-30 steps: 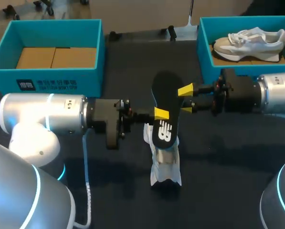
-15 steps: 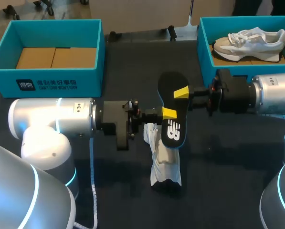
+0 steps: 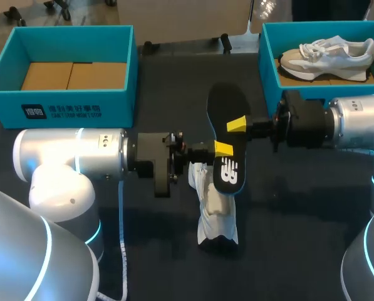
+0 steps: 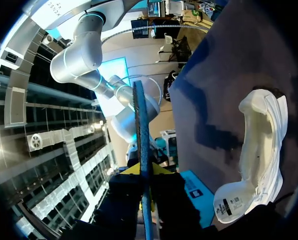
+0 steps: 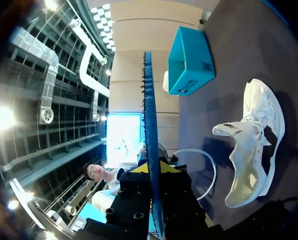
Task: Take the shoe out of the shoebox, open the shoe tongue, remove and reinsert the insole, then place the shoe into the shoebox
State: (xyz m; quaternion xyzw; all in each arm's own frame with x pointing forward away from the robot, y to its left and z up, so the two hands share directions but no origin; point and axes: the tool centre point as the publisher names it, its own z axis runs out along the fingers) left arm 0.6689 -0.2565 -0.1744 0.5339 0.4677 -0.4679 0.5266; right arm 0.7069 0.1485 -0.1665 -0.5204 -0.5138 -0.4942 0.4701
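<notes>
Head view: left gripper [image 3: 223,150] and right gripper [image 3: 237,124] both pinch the insole [image 3: 227,103] above the shoe [image 3: 217,216] on the table [image 3: 299,207]; left wrist view and right wrist view each show it clamped edge-on, so uneven pulling may buckle or drop it.

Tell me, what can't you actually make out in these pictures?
1. Head view: the insole covers part of the shoe below it.
2. Head view: the insole hides one finger each of the left gripper and the right gripper.
3. Both wrist views: the insole is seen edge-on, so neither of its faces shows.
</notes>
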